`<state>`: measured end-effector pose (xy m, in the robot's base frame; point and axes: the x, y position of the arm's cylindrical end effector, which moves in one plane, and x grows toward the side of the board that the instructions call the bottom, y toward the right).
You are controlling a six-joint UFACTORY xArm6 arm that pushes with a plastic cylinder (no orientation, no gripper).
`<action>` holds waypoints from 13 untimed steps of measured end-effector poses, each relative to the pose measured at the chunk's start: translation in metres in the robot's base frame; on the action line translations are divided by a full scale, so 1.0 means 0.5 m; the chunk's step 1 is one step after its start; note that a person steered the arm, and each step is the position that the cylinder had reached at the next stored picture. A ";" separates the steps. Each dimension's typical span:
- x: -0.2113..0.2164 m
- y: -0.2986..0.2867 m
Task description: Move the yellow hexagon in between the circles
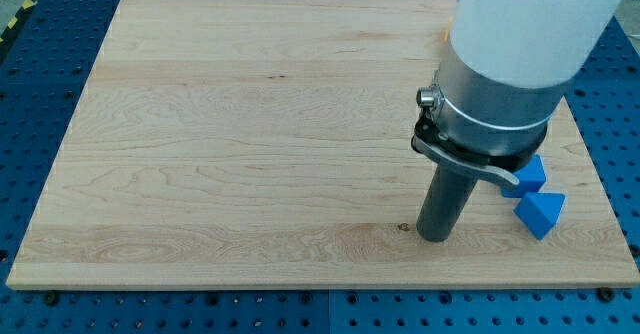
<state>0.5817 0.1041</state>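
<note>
My tip [433, 237] rests on the wooden board [250, 134] near the view's bottom, right of centre. The arm's large grey and white body covers the board's right side and hides the yellow hexagon, the red and green circles and the other blocks there. Only two blue blocks show: a blue triangle [540, 212] to the right of my tip, and part of another blue block [529, 174] just above it, whose shape I cannot tell. My tip is clear of both, with a gap to the triangle.
A blue perforated table [40, 94] surrounds the board on all sides. The board's bottom edge lies a little below my tip.
</note>
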 end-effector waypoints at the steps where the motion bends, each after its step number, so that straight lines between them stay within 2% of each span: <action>1: 0.041 -0.025; 2: 0.061 -0.107; 3: 0.040 -0.235; 4: 0.008 -0.310; 5: -0.011 -0.310; 8: -0.333 -0.308; 9: -0.376 -0.267; 10: -0.376 -0.264; 12: -0.407 -0.077; 13: -0.407 -0.064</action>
<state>0.3783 0.0722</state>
